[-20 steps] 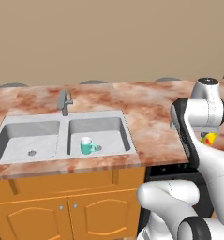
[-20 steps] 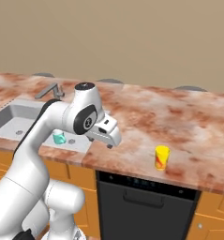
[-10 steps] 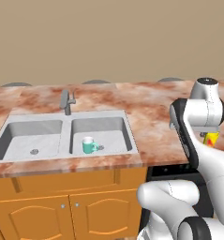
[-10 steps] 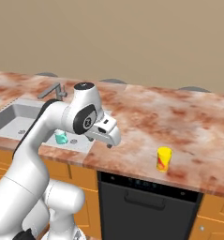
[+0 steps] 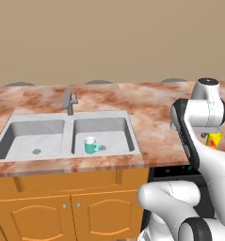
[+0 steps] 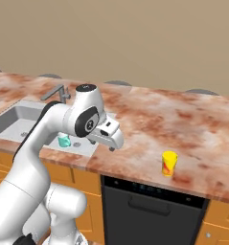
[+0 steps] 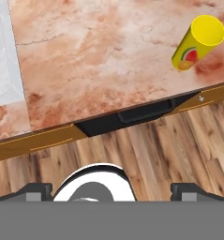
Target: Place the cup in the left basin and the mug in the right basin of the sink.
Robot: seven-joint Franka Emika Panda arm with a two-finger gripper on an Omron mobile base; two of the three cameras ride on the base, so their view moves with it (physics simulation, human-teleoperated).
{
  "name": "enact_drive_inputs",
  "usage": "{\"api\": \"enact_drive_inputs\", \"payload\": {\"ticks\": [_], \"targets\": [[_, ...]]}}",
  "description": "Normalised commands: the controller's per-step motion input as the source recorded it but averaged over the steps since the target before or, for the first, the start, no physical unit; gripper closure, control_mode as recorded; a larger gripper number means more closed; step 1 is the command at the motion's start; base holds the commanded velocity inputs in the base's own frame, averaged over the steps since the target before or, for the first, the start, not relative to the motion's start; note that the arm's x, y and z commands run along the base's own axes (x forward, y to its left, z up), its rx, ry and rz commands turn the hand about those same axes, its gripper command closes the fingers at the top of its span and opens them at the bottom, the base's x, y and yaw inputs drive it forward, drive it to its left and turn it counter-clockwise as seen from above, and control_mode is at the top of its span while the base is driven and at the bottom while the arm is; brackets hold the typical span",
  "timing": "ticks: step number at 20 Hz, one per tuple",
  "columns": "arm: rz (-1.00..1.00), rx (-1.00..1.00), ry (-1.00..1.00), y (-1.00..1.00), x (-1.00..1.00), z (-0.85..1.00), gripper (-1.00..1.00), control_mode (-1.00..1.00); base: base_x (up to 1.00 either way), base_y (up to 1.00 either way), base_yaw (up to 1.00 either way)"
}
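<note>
- Reddish-brown marbled counter (image 6: 149, 119) along a plain tan wall; orange wood cabinets (image 5: 62, 207) under it, a black dishwasher front (image 6: 149, 210) to the right, wood plank floor (image 7: 146, 154) seen in the hand view.
- Grey sink (image 5: 67, 132) set into the counter, two basins side by side with a thin divider, one faucet (image 5: 68, 101) behind the divider.
- One mug (image 5: 91, 145), teal, upright in the right basin (image 5: 102, 134) near its front wall, mouth up, handle pointing right in the left base view.
- Left basin (image 5: 34, 139) has just a round drain hole.
- One cup (image 6: 169, 163), yellow, standing upright on the counter near the front edge above the dishwasher, well apart from the sink; long axis vertical, open end up, a red and green fruit picture on its side.
- Gripper (image 6: 111, 146) hangs over the counter's front edge between sink and cup, fingers spread wide, nothing between them.
</note>
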Motion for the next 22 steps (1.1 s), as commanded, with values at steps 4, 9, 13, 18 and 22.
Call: {"api": "enact_drive_inputs", "payload": {"ticks": [4,9,13,18,22], "targets": [[0.0,0.0,0.0,0.0,0.0,0.0,-1.0,1.0,0.21,0.3,0.0],[0.0,0.0,0.0,0.0,0.0,0.0,-1.0,1.0,0.22,0.19,0.0],[0.0,0.0,0.0,0.0,0.0,0.0,-1.0,1.0,0.27,0.19,0.0],[0.0,0.0,0.0,0.0,0.0,0.0,-1.0,1.0,0.33,0.22,0.0],[0.0,0.0,0.0,0.0,0.0,0.0,-1.0,1.0,0.25,0.23,0.0]]}}
